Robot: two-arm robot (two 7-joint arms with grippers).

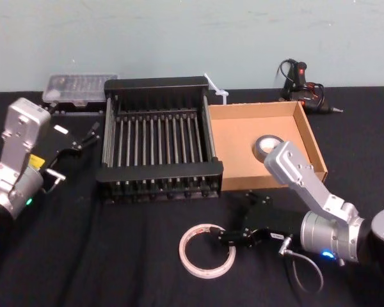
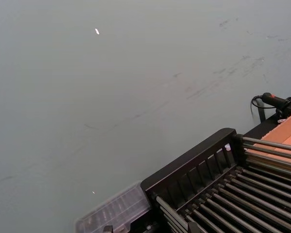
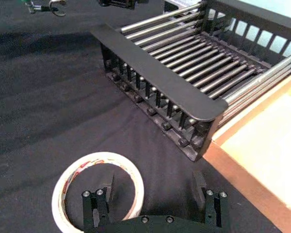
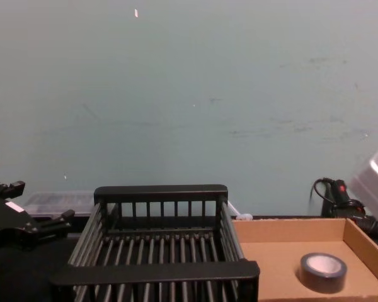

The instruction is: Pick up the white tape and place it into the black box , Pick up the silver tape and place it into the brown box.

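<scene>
Right gripper [image 1: 225, 236] low over the black table [image 1: 115, 256], in front of the black box [image 1: 157, 137]. Fingers apart; nothing clamped. The right wrist view resolves what the head view blurs: one finger [image 3: 108, 187] stands inside the ring of the white tape [image 3: 98, 187], the other finger [image 3: 199, 183] is well outside it over bare cloth, so the ring's near wall lies between the two. Whether either finger touches the tape, cannot tell. The tape lies flat on the table; in the head view it [image 1: 207, 249] sits just on the gripper's left.

The same wrist view gives the black box [image 3: 155, 68] beyond the fingers, front rim nearest, bars of its floor bare. The brown box [image 3: 262, 145] abuts it, ahead and to the gripper's right.

The head view shows the silver tape [image 1: 267, 146] inside the brown box [image 1: 237, 137], partly covered by the right arm's upper link. The chest view clears that obstruction: silver tape [image 4: 323, 272] flat on the cardboard floor of the brown box [image 4: 271, 236], black box [image 4: 157, 264] alongside.

Left gripper [image 1: 88, 135] raised beside the black box's left wall, fingers apart, empty; also at the chest view's lower left [image 4: 44, 226]. Left wrist view looks past the black box's far corner [image 2: 194, 165] to the wall.

Surroundings: clear plastic case [image 1: 75, 87] behind the left gripper, black tool with cable [image 1: 304, 86] behind the brown box, white zip tie [image 1: 216, 88] at the crate's far right corner.
</scene>
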